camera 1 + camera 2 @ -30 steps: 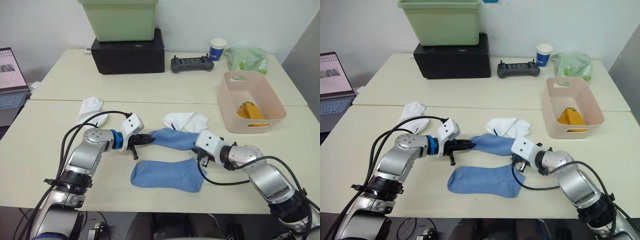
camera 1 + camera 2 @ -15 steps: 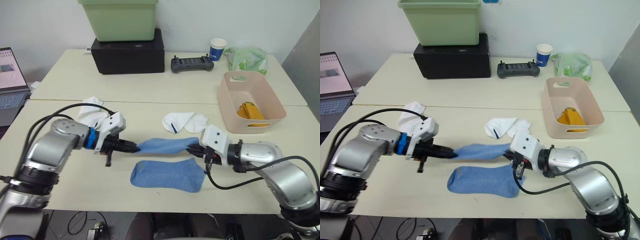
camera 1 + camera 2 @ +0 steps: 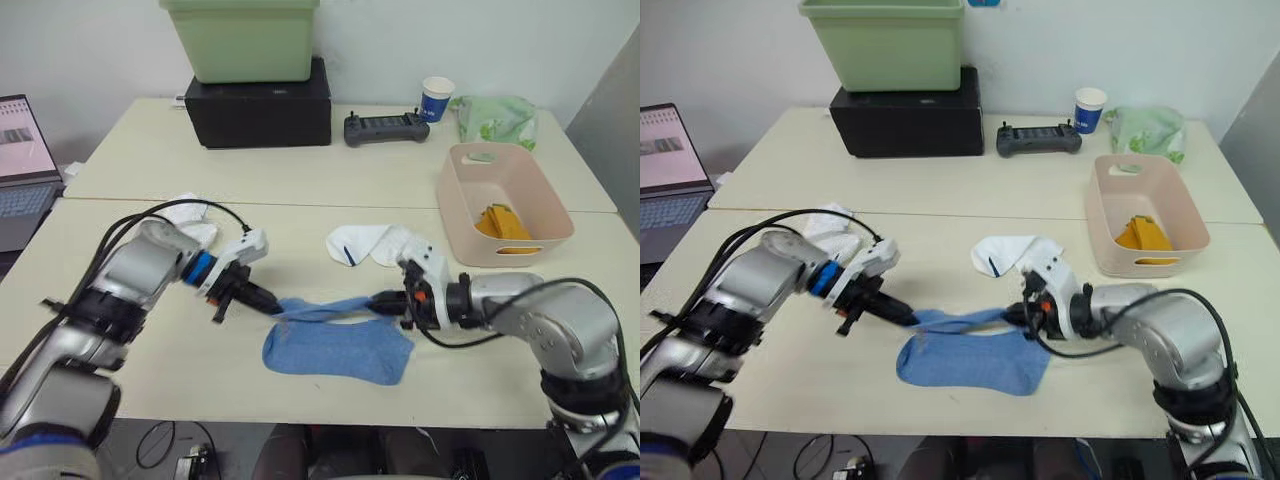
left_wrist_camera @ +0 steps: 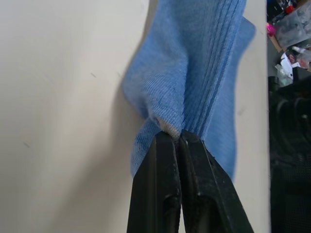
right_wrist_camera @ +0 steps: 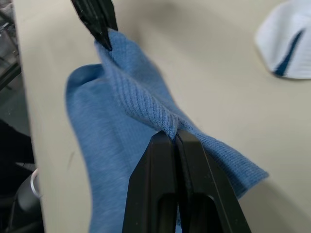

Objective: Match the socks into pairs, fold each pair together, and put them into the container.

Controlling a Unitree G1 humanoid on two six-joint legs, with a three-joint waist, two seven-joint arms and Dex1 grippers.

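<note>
The left gripper [image 3: 272, 303] and right gripper [image 3: 381, 299] each pinch one end of a light blue sock [image 3: 330, 307], stretched crosswise just above its mate [image 3: 335, 350] lying flat on the table [image 3: 300, 170].

Between my left pincer [image 3: 272, 303] and my right pincer [image 3: 385, 300] a light blue sock [image 3: 330, 307] hangs stretched, pinched at each end, just above its flat mate [image 3: 335, 351]. One white sock [image 3: 372, 243] lies beyond, another [image 3: 190, 224] to the left. Mustard-orange socks [image 3: 501, 222] sit in the pink container [image 3: 455, 215].
</note>
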